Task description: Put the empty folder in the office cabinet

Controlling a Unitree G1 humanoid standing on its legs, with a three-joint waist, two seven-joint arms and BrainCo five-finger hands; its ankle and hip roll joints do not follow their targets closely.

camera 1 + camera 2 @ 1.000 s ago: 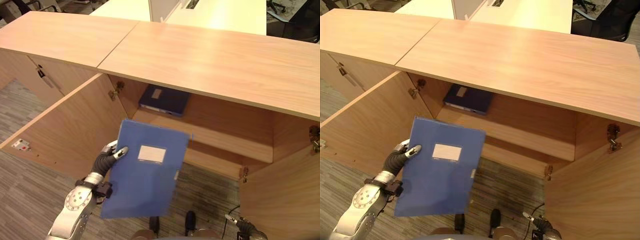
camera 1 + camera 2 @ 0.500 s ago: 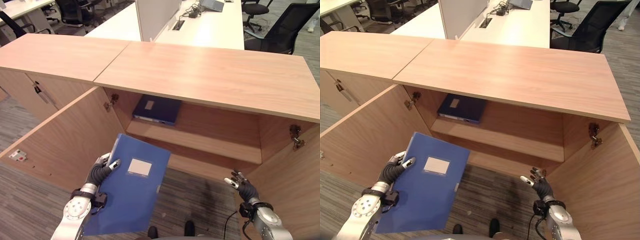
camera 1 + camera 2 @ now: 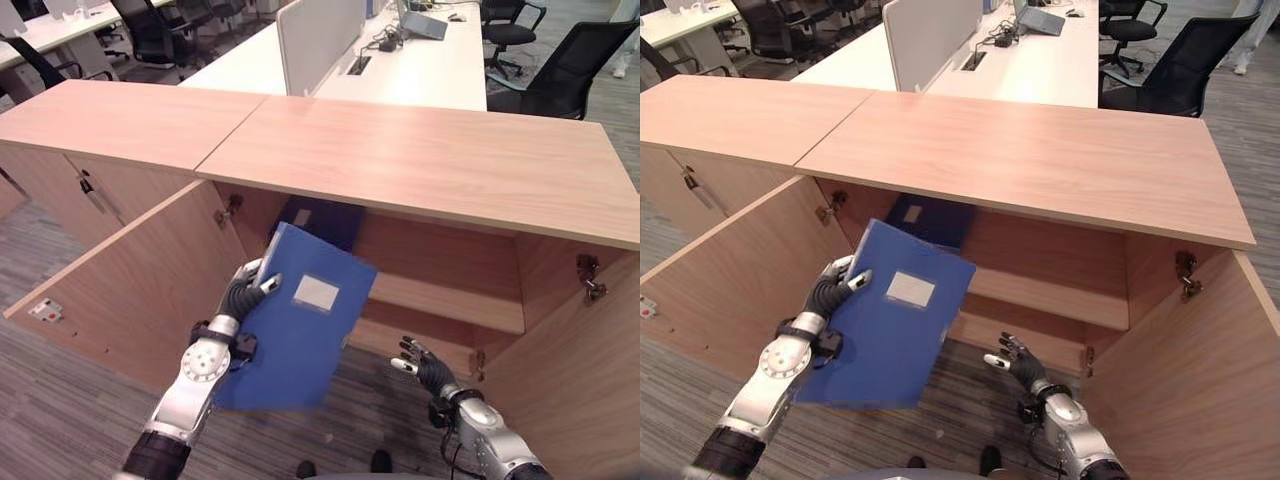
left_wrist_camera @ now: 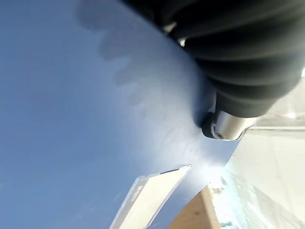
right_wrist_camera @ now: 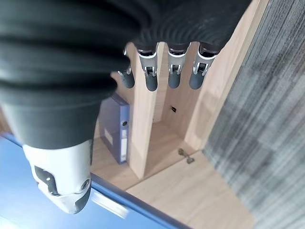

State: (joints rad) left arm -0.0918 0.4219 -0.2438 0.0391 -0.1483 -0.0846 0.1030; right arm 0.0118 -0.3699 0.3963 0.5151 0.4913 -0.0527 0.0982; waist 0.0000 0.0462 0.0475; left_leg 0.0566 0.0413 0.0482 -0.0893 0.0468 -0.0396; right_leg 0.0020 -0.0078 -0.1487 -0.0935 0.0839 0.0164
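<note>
The blue folder (image 3: 298,330) has gone up toward the cabinet (image 3: 440,170) — left robot hand (image 3: 245,295) grips its edge, right robot hand (image 3: 418,362) hangs open — next, slide it onto the shelf (image 3: 450,300) just ahead.

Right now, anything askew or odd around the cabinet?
Nothing stands out. The blue folder is tilted, but the left robot hand grips its edge. Another folder lies flat on the cabinet shelf. The right robot hand is open, empty.

Bright even office light; cabinet (image 3: 440,260) interior shadowed; left wrist view blurred close-up.
</note>
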